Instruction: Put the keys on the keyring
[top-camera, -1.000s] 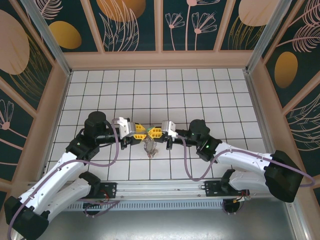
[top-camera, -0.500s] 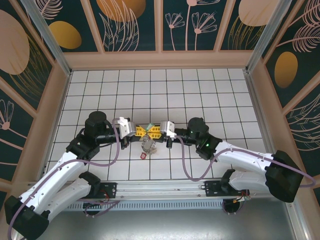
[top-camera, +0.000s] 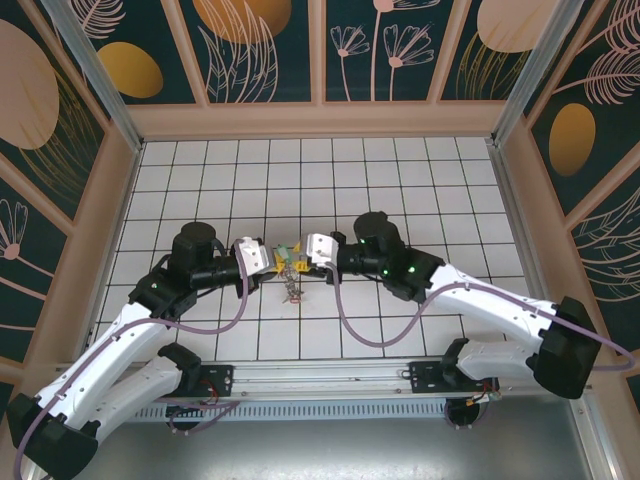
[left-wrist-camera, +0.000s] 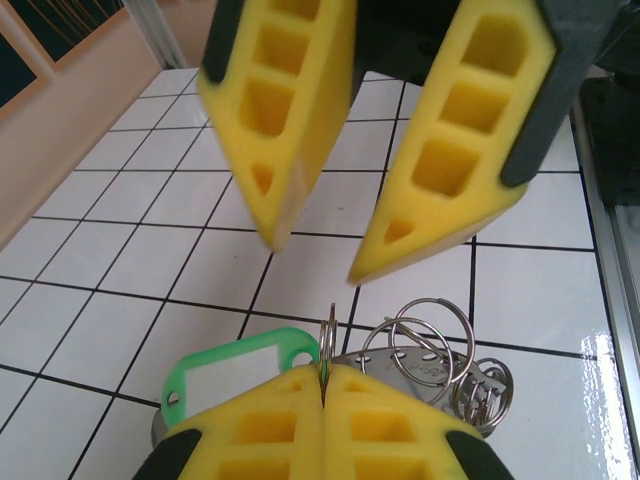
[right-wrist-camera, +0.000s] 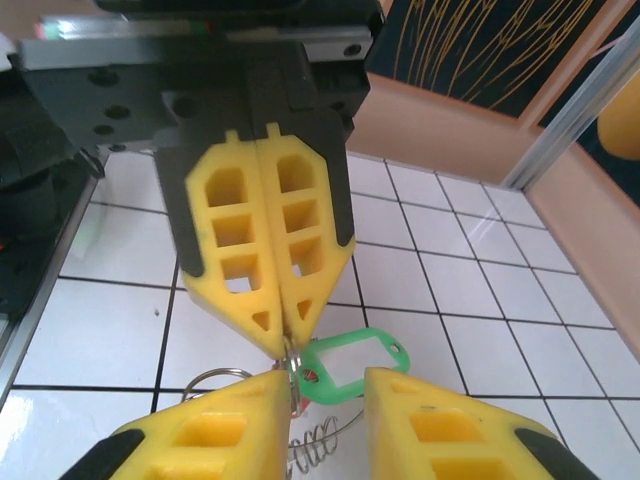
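Note:
My left gripper is shut on a thin metal split ring that carries a green-tagged key. More metal rings bunch to its right. My right gripper faces it tip to tip and stands open; the green tag and the ring lie just beyond its fingers, with nothing between them. A thin wire with a coiled section hangs below; whether it is the keyring I cannot tell. In the top view the bundle of keys dangles under both grippers.
The white tiled floor stretches behind and to both sides. A metal rail runs along the near edge. Purple cables loop below both arms. Wooden walls enclose the area.
The right gripper has opened and pushed left toward the left gripper. The left gripper has shut on the split ring. The key bundle has shifted slightly left and up.

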